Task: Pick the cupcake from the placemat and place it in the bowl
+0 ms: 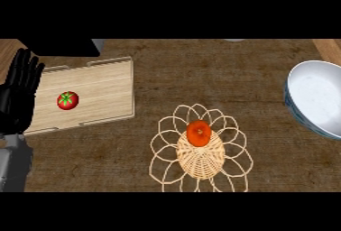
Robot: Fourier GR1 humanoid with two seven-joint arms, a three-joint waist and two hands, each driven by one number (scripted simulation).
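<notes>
An orange-red cupcake sits on the upper part of a woven straw placemat with a looped wire-like border, low in the middle of the view. A large white bowl with a blue-grey rim stands at the right edge, partly cut off by the frame. My left hand rests open at the left edge, fingers straight and pointing up, far from the cupcake. My right hand does not show.
A light wooden tray with handles lies upper left, carrying a red tomato with a green stem. A black object stands just beyond the tray's far edge. The counter is dark brown wood.
</notes>
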